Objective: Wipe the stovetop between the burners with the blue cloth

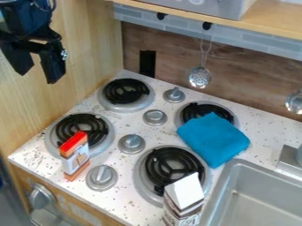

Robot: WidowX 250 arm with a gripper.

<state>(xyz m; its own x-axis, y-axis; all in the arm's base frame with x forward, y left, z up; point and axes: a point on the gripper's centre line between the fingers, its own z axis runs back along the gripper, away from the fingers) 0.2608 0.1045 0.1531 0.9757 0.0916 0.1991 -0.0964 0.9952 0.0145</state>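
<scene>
Claw (37,76) open, empty, upper left, above the speckled tabletop (133,130). Small red-topped box (75,155) stood by the left front burner (97,128); it was nearer the claw than the other loose items. Blue cloth (212,137) lay partly over the back right burner (191,111). White-topped brown carton (183,194) was beside the sink (227,187).

speckled white stovetop (265,128), four black coil burners (126,90), blue cloth (213,139), red-topped box (75,154), white-topped carton (184,192)

A perforated metal skimmer (200,78) hangs from a black hook (207,25) beneath the wooden shelf (268,20). At lower right, a metal sink (221,196) is recessed into the speckled tabletop (268,132).
</scene>
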